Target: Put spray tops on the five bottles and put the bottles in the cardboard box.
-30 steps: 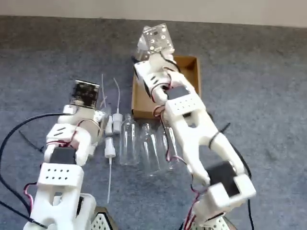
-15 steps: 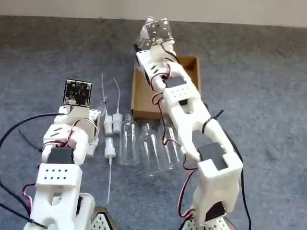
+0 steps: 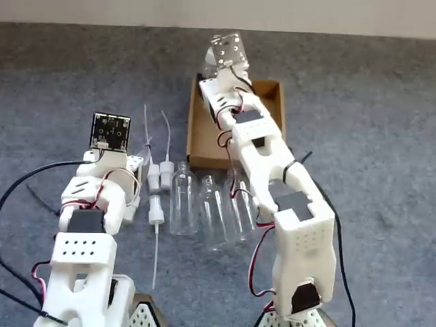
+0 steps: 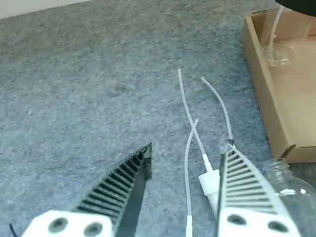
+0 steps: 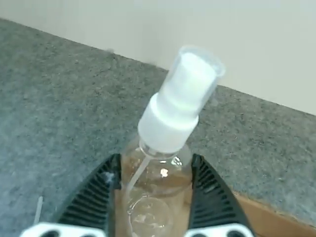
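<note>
Jaws of the right gripper (image 5: 154, 173) are closed partway around the clear body of a bottle (image 5: 157, 197), one finger on each side, with its white spray top (image 5: 180, 98) fitted and rising above the fingertips. From the high view this arm is stretched out to the far end of the cardboard box (image 3: 204, 161), which stands toward the far edge of the carpeted table (image 3: 381, 150). The left wrist view shows the bottle's base low inside the box by its far end. The bottle's long axis runs roughly upright, so the box floor lies just under it and I judge that setting it down needs a short drop more than any sideways travel. Jaws of the left gripper (image 4: 187, 153) stand wide apart and hold nothing, poised over the loose spray tops (image 3: 161, 176) just outside the box's left wall. Three uncapped bottles (image 3: 212, 211) lie side by side at the box's near wall, necks toward it, and the left gripper is nearer to them. No label or writing can be read on any of these things.
</note>
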{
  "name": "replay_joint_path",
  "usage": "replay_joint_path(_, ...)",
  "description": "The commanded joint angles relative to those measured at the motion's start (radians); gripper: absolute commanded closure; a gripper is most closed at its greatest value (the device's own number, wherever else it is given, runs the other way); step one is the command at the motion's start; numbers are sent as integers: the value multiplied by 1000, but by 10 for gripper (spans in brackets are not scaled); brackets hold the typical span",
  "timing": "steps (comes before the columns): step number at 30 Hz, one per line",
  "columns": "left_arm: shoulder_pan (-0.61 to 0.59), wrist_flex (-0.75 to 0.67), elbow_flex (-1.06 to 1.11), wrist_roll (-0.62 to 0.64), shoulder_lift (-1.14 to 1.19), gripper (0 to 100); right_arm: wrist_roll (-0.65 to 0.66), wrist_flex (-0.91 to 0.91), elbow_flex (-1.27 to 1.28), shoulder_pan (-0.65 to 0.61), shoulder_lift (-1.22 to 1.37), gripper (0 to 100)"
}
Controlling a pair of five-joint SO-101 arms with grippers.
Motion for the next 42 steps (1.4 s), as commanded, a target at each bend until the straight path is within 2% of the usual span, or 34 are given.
replay_joint_path(1,-7,-29,-4,6,2,794,5,-15,-51,13,-12,990)
replay_joint_path(6,-7,-29,-4,6,4,794,8,-15,-47,13,-12,975)
replay_joint_path(13,-7,-29,-4,6,4,794,9,-7,-45,-1,-13,854)
replay_joint_path(30,-7,-29,-4,6,5,794,9,-2,-51,-16,-13,848)
replay_joint_path(33,-7,-29,-4,6,7,794,9,62,-76,-16,-15,833)
replay_joint_path(38,-7,-29,-4,6,7,794,3,174,-171,-16,-10,738)
replay_joint_path(42,-7,-29,-4,6,7,794,3,200,-216,-16,-12,727)
